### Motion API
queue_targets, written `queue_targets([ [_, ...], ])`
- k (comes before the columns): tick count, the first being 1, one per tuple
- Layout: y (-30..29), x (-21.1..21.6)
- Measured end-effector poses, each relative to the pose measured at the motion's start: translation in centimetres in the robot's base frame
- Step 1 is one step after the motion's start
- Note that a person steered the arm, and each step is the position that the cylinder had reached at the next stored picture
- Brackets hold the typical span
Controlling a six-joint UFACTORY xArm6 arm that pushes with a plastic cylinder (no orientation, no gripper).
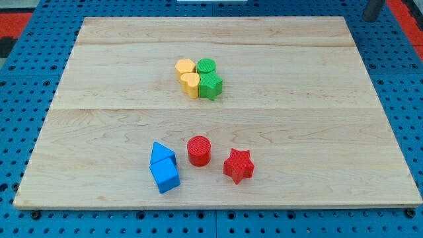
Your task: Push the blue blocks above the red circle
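Observation:
Two blue blocks lie touching near the view's bottom, left of centre: a blue triangle (161, 153) and a blue cube (165, 176) just below it. The red circle (199, 150) stands a short way to their right. A red star (238, 166) lies right of and slightly below the red circle. My rod shows only at the view's top right corner, beyond the board; its tip (373, 18) is far from all blocks.
A tight cluster sits at the upper middle of the wooden board (317, 119): a yellow hexagon (185, 67), a yellow heart (190, 84), a green circle (206, 65) and a green star (211, 85). A blue pegboard (20, 112) surrounds the board.

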State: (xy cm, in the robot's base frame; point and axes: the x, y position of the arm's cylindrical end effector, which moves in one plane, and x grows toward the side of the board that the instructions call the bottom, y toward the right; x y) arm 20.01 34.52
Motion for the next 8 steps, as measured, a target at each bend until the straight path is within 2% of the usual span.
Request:
queue_targets([
  [1,0.0,1.7],
  [2,-2.8,9.2],
  [4,-8.7,31.4],
  [5,-8.7,35.2],
  [6,-11.3,40.5],
  [7,-15.8,41.7],
  [8,-25.9,41.8],
])
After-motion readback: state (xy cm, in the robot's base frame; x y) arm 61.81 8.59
